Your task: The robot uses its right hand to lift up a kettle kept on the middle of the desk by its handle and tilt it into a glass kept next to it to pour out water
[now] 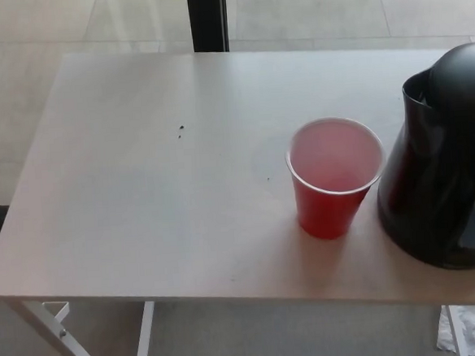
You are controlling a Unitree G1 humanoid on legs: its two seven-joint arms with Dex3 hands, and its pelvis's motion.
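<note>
A black kettle (444, 163) stands upright at the right edge of the head view, on the pale desk (156, 175); its right side and handle are cut off by the picture edge. Its spout faces left, toward a red plastic cup (334, 178) with a white rim that stands upright just beside it, a small gap between them. The cup's inside looks pale pink; I cannot tell whether it holds liquid. Neither of my hands shows in the picture.
A dark vertical post (207, 17) rises behind the desk's far edge. Two small dark specks (181, 132) lie on the desktop left of centre. White desk legs (61, 333) show below the front edge, and a white scrap (464, 329) lies on the floor at lower right.
</note>
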